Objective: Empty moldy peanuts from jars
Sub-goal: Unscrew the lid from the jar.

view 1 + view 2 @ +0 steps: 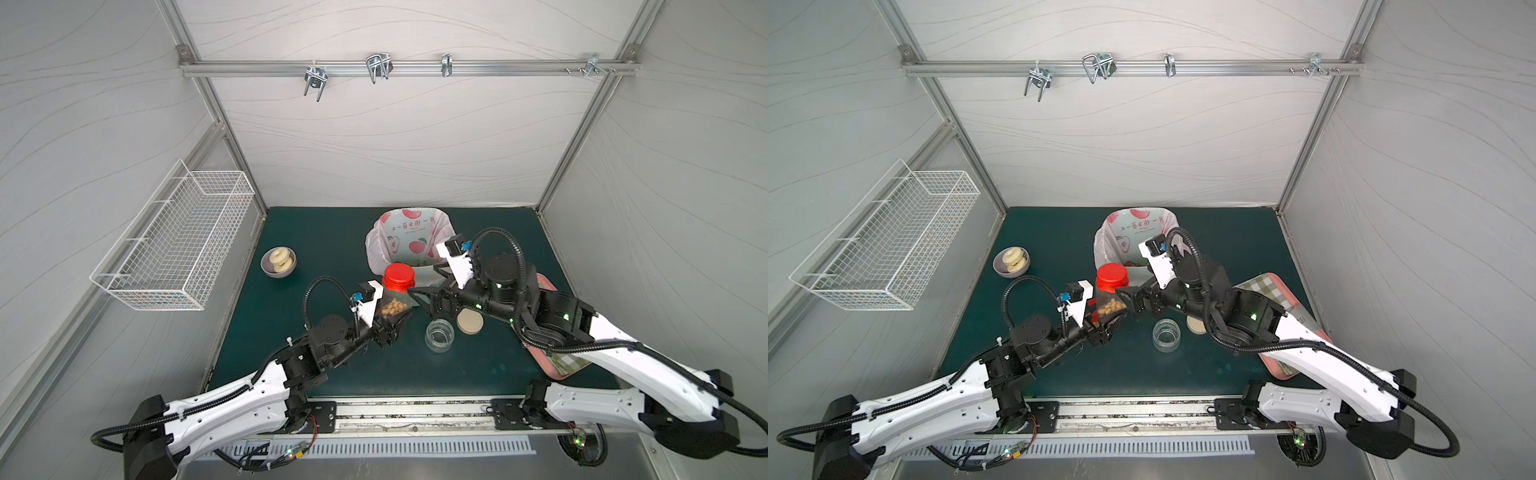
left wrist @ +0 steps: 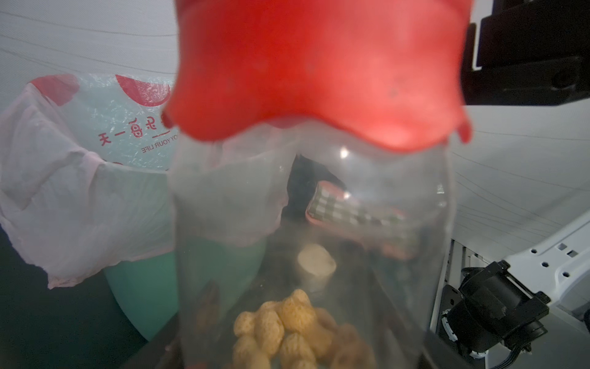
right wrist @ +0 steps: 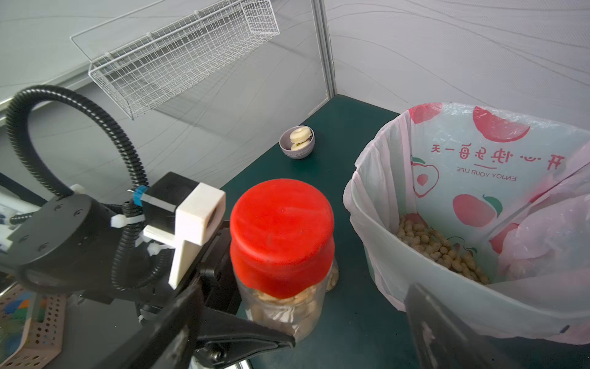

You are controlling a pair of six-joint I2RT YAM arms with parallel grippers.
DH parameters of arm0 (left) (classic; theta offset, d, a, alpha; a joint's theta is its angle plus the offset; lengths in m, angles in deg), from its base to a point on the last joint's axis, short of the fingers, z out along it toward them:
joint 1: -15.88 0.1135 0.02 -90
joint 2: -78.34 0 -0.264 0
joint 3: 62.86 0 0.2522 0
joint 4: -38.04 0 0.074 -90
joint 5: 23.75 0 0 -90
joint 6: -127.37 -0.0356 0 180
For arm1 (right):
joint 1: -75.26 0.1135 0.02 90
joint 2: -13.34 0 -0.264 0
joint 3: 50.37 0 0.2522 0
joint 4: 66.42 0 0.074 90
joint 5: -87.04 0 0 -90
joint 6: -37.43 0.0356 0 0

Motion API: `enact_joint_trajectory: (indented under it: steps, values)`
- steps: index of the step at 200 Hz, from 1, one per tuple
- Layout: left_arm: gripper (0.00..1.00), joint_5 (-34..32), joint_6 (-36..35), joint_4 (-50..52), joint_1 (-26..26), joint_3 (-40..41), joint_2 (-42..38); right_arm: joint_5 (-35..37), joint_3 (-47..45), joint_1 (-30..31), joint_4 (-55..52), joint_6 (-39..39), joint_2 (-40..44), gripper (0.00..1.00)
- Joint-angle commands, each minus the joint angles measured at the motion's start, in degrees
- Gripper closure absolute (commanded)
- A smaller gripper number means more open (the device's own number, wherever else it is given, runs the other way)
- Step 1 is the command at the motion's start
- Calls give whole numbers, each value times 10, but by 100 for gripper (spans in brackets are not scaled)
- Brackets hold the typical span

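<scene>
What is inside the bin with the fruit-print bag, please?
Pale peanuts lie heaped on the bottom of the bagged bin. Its near wall and bag folds hide the rest.

Dark green worktop, grey panel walls around it. White wire basket is mounted on the left wall, above worktop level. Small grey bowl sits near the worktop's left edge, with two pale ring pastries stacked inside. Mint-green bin stands upright at the centre rear, lined with a pink fruit-print bag folded over the rim. Pink tray on the right side carries a green-white check cloth; it is partly hidden. Aluminium rail across the back wall holds several metal hooks.
</scene>
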Motion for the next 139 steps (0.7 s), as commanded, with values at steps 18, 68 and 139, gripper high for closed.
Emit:
enact_joint_trajectory:
  steps: [18, 68, 139]
  values:
    - [50, -8, 6, -49, 2, -2, -16, 69, 50, 29, 36, -20, -39, 1]
    - [51, -5, 4, -47, 2, -3, -17, 94, 66, 42, 59, -3, -78, 2]
    - [51, 0, 4, -47, 2, -5, -13, 112, 69, 56, 69, 15, -105, 4]
